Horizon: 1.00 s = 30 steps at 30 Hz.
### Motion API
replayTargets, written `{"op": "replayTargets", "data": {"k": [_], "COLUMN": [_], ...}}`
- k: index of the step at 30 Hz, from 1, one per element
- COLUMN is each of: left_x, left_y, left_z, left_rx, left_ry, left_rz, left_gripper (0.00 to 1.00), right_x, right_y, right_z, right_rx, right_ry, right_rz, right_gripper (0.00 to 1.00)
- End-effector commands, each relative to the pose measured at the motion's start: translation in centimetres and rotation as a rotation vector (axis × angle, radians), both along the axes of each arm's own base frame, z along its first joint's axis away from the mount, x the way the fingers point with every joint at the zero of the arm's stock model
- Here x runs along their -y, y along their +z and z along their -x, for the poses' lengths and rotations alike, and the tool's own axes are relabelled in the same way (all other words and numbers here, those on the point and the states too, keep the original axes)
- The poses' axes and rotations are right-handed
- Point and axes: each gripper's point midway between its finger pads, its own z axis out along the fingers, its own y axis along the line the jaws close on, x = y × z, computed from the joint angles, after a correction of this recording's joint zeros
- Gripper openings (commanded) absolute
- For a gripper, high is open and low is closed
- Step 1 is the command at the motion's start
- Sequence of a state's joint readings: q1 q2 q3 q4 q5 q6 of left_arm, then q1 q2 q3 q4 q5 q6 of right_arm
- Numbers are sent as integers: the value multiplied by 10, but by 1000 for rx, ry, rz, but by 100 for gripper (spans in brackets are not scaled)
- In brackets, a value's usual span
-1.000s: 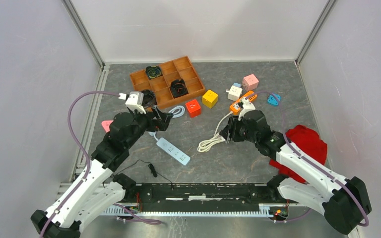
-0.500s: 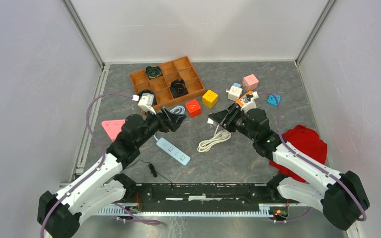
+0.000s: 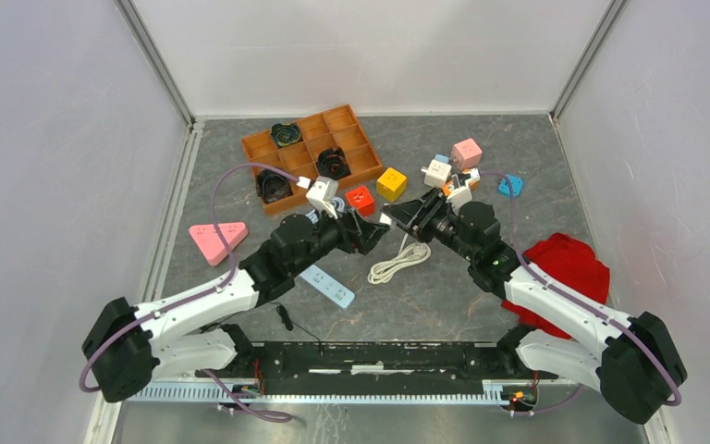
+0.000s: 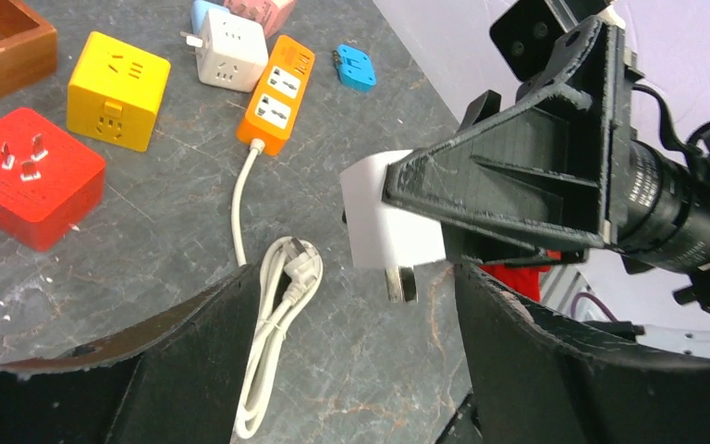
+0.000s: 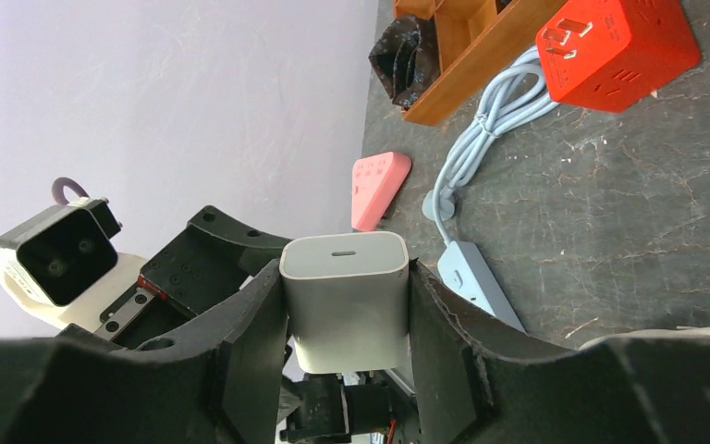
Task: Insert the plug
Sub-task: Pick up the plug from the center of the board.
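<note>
Plug (image 4: pixel 393 236) aloft, white cable (image 4: pixel 273 342), red cube (image 4: pixel 28 176) nearby

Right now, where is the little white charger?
The charger hangs mid-table in the top view, clamped in the jaws of the right gripper, near the coiled white cable.

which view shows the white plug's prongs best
Left wrist: the plug is seen side-on, with its prongs clear below. Right wrist shows only its port end, clamped in the right gripper. Top external shows just a small white speck, too small to show prongs.
</note>
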State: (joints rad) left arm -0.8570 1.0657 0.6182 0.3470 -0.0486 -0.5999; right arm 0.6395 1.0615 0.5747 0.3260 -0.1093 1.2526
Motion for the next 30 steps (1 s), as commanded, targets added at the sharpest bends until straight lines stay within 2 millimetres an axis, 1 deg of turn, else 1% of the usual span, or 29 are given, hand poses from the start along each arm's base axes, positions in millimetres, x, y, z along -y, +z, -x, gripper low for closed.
{"op": "replayTargets", "data": {"k": [1, 5, 7, 9, 12, 14, 15, 17, 19, 22, 24, 27, 30], "left_x": [14, 27, 31, 33, 35, 35, 35, 39, 37, 30, 25, 16, 14], "left_y": [35, 36, 37, 36, 35, 35, 35, 33, 34, 38, 37, 40, 40], "left_z": [-18, -23, -24, -26, -25, -22, -19, -4, 6, 18, 24, 34, 47], "left_rx": [136, 148, 162, 175, 190, 201, 217, 265, 296, 331, 357, 412, 472], "left_ry": [57, 63, 63, 60, 42, 22, 7, -86, -133, -176, -196, -227, -298], "left_rz": [2, -29, -31, -42, -58, -65, -78, -98, -107, -123, -148, -167, -204], "left_gripper": [82, 80, 77, 71, 57, 52, 51, 50, 46, 32, 27, 20, 13], "right_x": [-7, -11, -12, -13, -19, -23, -25, -30, -35, -37, -35, -31, -26], "right_y": [29, 24, 21, 18, 16, 14, 13, 16, 20, 17, 16, 15, 17], "right_z": [-1, 2, 3, 5, 11, 15, 18, 25, 35, 44, 49, 52, 53], "right_rx": [68, 60, 57, 59, 93, 104, 113, 160, 244, 302, 331, 364, 373], "right_ry": [19, 39, 51, 67, 122, 165, 189, 253, 336, 423, 452, 469, 486], "right_rz": [-54, -61, -59, -50, -16, -4, 1, 11, 34, 87, 119, 173, 207], "right_gripper": [33, 33, 33, 33, 34, 34, 34, 35, 37, 39, 42, 52, 59]}}
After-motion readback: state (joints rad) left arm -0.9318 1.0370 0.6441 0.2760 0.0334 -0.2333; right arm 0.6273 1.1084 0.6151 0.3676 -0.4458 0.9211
